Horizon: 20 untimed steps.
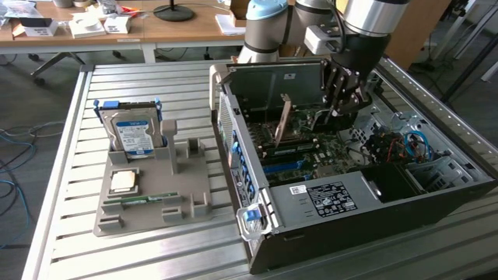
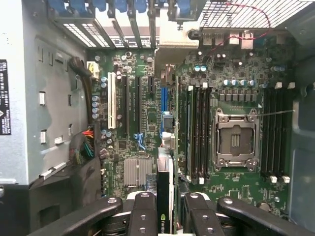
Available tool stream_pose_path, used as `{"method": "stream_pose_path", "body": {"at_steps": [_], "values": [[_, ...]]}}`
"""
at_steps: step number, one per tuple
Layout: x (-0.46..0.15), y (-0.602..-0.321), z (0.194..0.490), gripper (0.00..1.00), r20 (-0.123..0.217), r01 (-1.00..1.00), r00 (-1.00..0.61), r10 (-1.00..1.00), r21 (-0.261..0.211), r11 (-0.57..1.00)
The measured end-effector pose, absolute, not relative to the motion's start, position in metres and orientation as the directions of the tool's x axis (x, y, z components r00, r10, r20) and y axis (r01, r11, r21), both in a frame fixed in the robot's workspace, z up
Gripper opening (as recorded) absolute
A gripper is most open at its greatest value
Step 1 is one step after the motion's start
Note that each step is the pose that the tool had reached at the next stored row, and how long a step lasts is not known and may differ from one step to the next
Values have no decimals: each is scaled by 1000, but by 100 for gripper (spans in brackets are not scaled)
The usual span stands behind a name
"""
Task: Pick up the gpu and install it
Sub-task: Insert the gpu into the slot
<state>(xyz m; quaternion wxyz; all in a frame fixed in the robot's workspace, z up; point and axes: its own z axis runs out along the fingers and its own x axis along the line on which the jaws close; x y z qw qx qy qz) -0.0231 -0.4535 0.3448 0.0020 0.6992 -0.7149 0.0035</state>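
Note:
My gripper (image 1: pixel 346 105) is lowered into the open computer case (image 1: pixel 435 204), above the motherboard (image 1: pixel 311 157). In the wrist view the gpu (image 2: pixel 165 182) appears edge-on as a thin black card with a green logo, standing upright between the two black fingers (image 2: pixel 142 216). The gripper (image 2: pixel 167 219) is shut on it. The card hangs over the board between the expansion slots (image 2: pixel 125 105) and the memory slots (image 2: pixel 197 132), near a blue slot (image 2: pixel 165 98). Whether its lower edge touches the board is hidden.
An empty CPU socket (image 2: pixel 234 140) lies beside the memory slots. The power supply (image 1: pixel 327 198) and cable bundle (image 1: pixel 389 146) crowd the case. On the exterior view's left, a grey fixture (image 1: pixel 186 186) holds a blue-labelled hard drive (image 1: pixel 134 131), a chip (image 1: pixel 125 181) and a green memory stick (image 1: pixel 144 200).

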Motion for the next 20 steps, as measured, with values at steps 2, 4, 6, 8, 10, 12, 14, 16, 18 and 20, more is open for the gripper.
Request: {"method": "stream_pose_path", "body": {"at_steps": [2,4,6,8,10,12,14,16,18,20], "values": [[-23,-453,341,26,8,-1000,-22,-1000,-2,22],[-23,-453,337,26,8,-1000,-22,-1000,-2,22],[-23,-453,334,26,8,-1000,-22,-1000,-2,22],[-23,-453,330,26,8,-1000,-21,-1000,-2,21],[-23,-454,327,26,8,-1000,-21,-1000,-2,21],[-23,-453,323,26,8,-1000,-21,-1000,-2,21],[-24,-453,320,26,8,-1000,-21,-1000,-2,21],[-24,-453,318,26,8,-1000,-21,-1000,-2,21],[-24,-453,318,26,8,-1000,-21,-1000,-2,21],[-24,-454,318,26,8,-1000,-21,-1000,-2,21]]}}
